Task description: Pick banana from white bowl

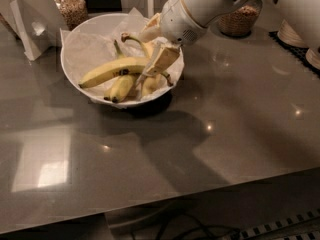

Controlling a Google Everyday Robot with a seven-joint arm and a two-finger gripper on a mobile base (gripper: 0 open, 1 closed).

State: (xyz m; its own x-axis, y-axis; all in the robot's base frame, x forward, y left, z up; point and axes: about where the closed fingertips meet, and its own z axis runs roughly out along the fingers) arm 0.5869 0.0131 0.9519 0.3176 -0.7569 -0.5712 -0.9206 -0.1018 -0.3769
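The white bowl (75,39), lined with crinkled white paper, stands at the back left of the grey table. Several bananas lie in it. The longest banana (114,70), yellow with a small dark spot mid-length, lies across the others, pointing left. My gripper (154,51) hangs over the right side of the bowl on a white arm. It is open, and one cream finger (164,60) reaches down to the right end of the long banana. It holds nothing.
Two glass jars of grain stand behind the bowl, one at left (72,6) and one at right (241,20). A white folded stand (29,28) is at far left. Stacked white dishes (295,34) sit at the right edge. The table's front edge (165,199) runs below.
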